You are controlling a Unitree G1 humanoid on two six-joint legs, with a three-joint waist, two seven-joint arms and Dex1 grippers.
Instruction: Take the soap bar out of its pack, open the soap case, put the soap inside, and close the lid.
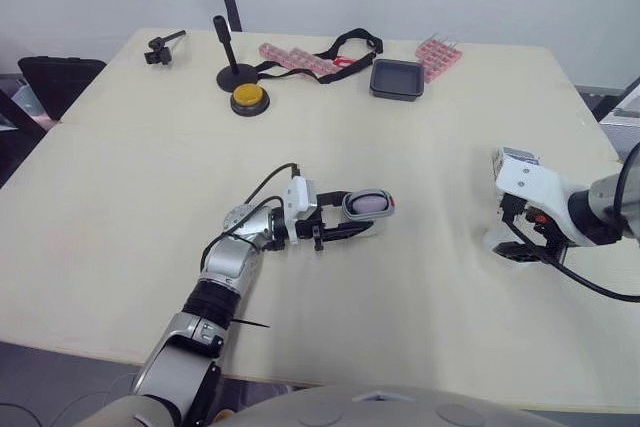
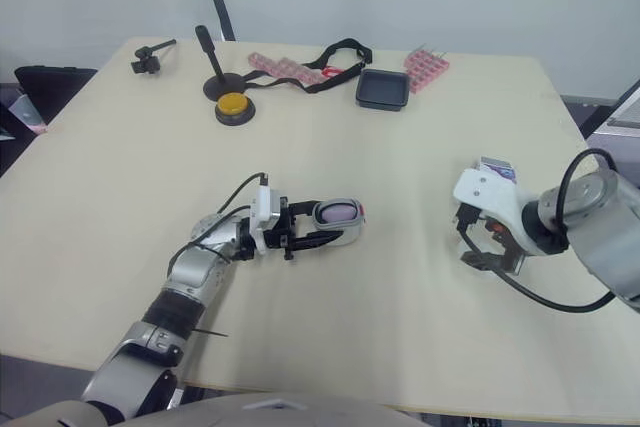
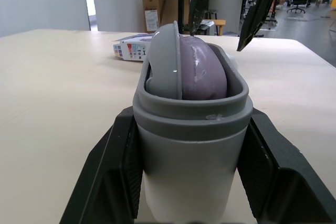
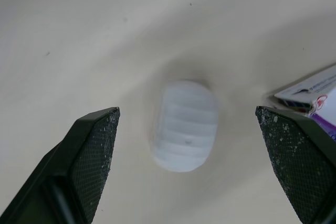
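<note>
My left gripper (image 1: pixel 352 219) is shut on a grey soap case (image 1: pixel 368 209) near the table's middle, one finger (image 3: pixel 113 171) on each side of it. The case stands open toward the left wrist camera, with the purple soap bar (image 3: pixel 202 74) inside beside a grey inner plate (image 3: pixel 164 61). At the right, my right gripper (image 1: pixel 525 247) points down at the table, open. Between its fingers (image 4: pixel 89 156) a white ribbed oval piece (image 4: pixel 185 125) lies on the table; it may be the lid. The white soap pack (image 4: pixel 315 98) lies just beside it, partly hidden behind the right wrist.
At the back of the table are a yellow button (image 1: pixel 248 99), a black stand (image 1: pixel 232 67), a black clamp (image 1: pixel 163 49), a black tray (image 1: pixel 397 79), pink packs (image 1: pixel 300 59) and a black strap (image 1: pixel 350 47). Bare tabletop (image 1: pixel 440 197) separates the two grippers.
</note>
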